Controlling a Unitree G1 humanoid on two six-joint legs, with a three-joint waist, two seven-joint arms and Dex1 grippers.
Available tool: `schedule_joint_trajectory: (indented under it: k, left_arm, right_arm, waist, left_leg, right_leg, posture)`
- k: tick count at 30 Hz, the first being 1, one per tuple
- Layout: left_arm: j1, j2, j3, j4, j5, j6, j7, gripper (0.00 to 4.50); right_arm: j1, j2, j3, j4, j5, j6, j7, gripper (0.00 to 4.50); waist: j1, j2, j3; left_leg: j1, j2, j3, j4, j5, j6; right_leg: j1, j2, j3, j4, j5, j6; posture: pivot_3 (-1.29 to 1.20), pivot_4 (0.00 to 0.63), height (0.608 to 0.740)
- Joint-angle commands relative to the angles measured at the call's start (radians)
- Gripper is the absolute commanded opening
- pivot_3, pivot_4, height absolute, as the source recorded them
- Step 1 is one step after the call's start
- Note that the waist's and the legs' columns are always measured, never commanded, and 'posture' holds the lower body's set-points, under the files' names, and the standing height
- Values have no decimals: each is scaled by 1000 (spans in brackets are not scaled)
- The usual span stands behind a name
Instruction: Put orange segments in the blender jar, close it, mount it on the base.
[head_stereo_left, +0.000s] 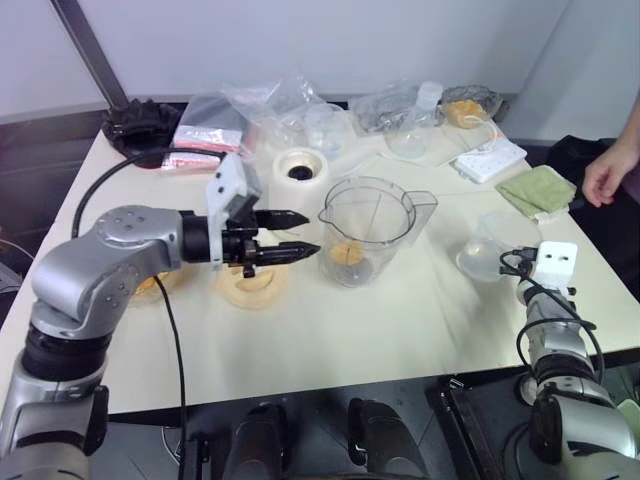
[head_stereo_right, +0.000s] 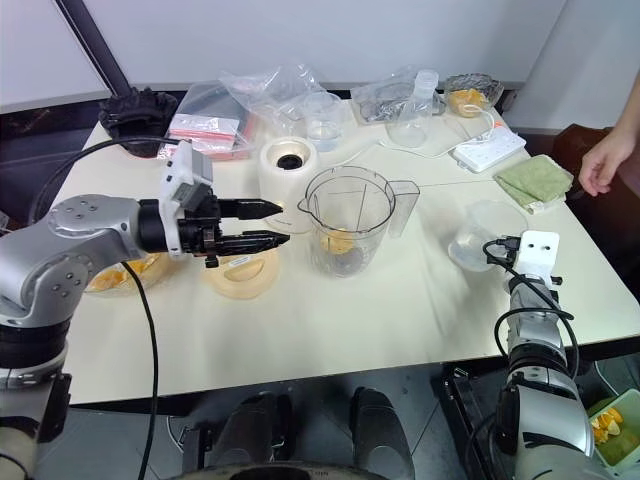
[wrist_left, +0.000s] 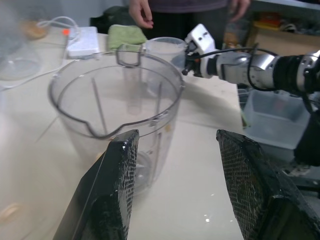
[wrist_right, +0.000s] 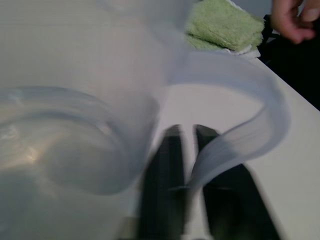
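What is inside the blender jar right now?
Through the clear wall of the blender jar, orange segments lie at the bottom. Their count and the blade under them cannot be made out. The jar has no lid on.

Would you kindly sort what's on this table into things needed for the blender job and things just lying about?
Job:
- blender jar, orange segments already inside
- base
- peach lid
- smaller clear jug

Lying about:
- green cloth
- power strip
- plastic bags
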Motion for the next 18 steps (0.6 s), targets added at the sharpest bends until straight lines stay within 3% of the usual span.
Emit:
schedule_joint_trajectory:
  k: [1,5,10,13,18]
  left_arm:
    - [3,15,29,-30,-18,1,2,2567]
    - [9,23,39,-27,-32,4,6,2567]
    - [19,58,54,-20,-51,6,-29,2567]
    - [17,90,56,5,-53,-6,-71,2567]
    - [-13,104,40,81,4,-57,-102,2567]
  right_arm:
    - [-17,-23,-2,11,2,-28,-4,61]
    - [-17,-29,9,-5,-1,-37,3,61]
    - [-62,-90,33,-176,-16,-1,29,61]
    - [-138,-161,72,-291,-31,79,104,61]
    - [-269,-225,126,-396,-16,244,247,61]
  waist:
    - [-1,0,0]
    - [-2,0,0]
    - [-2,4,3]
    - [-5,11,12]
    - [-6,12,13]
  left_leg:
    - [0,0,0,0,0,0]
    - [0,0,0,0,0,0]
    - [0,0,0,0,0,0]
    - [0,0,2,0,0,0]
    - [0,1,3,-1,0,0]
  right_leg:
    - [0,0,0,0,0,0]
    - [0,0,0,0,0,0]
    - [0,0,0,0,0,0]
    - [-1,0,2,0,-1,2]
    - [-5,2,4,3,-1,2]
  posture:
    - [0,150,740]
    - [0,150,740]
    - [0,150,740]
    - [0,150,740]
    - [0,150,740]
